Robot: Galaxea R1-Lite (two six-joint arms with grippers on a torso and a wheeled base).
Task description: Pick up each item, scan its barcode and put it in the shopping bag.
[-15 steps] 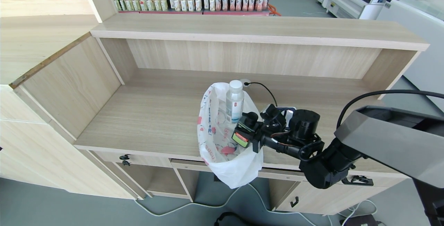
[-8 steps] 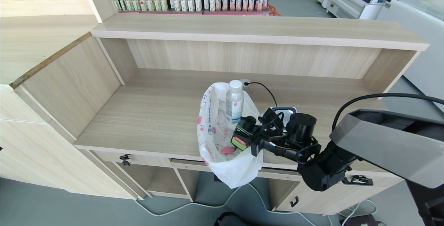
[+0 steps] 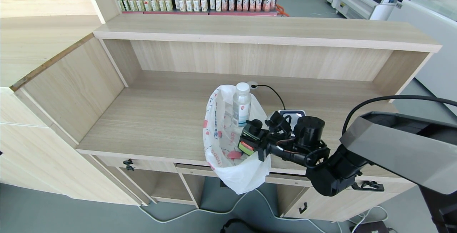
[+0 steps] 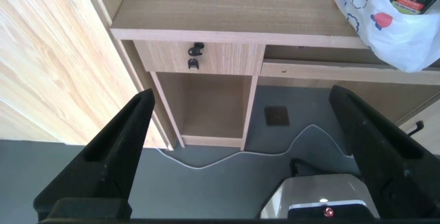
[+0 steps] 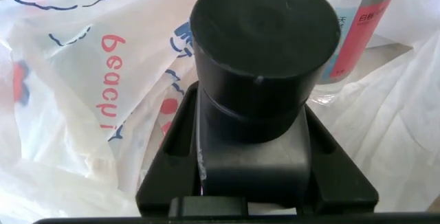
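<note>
One black-capped bottle point(image 3: 247, 145) is hanging over the shopping bag point(image 3: 242, 177), right tool point(image 3: 257, 140) clamping its middle; it's looking rigid, light, probably slick, so a mid-body grip is seeming right.

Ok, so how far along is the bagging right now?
Done: a clear water bottle stands in the shopping bag. In hand: the right pincer holds a dark bottle with a black cap at the bag's mouth, not yet released. Left: letting it go into the bag. The left pincer hangs open, holding nothing, low in front of the counter.
</note>
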